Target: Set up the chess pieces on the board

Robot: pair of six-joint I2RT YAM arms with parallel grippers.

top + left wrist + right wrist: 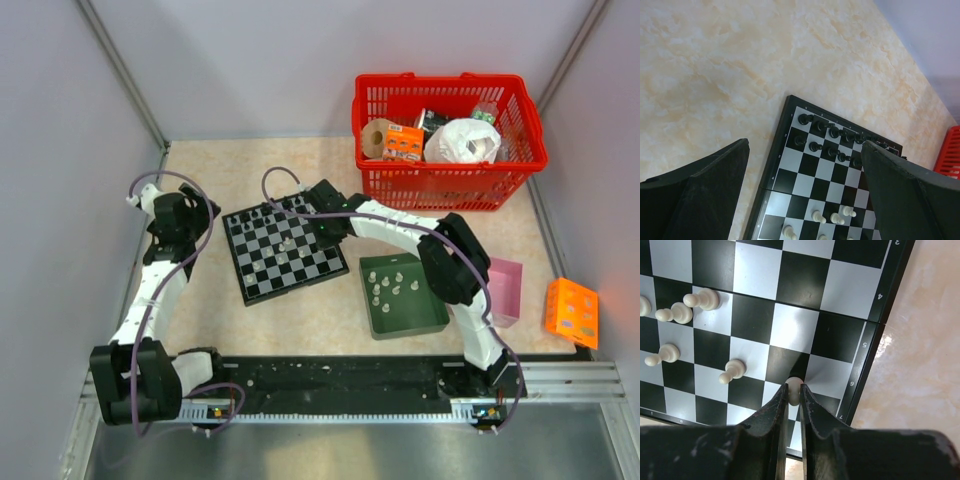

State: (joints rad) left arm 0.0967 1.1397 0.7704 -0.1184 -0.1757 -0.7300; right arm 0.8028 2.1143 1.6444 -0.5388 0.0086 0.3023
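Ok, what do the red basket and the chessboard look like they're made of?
The red basket looks like moulded plastic: uniform colour, lattice walls. The board seems glossy plastic or laminate; its squares reflect light.

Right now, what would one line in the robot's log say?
right gripper: shut on whitish chess piece at black-and-white checkered board edge | left gripper: open, beside board | dark green tray: whitish pieces inside

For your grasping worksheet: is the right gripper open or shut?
Shut: the right gripper pinches a white chess piece between its fingers, over the board.
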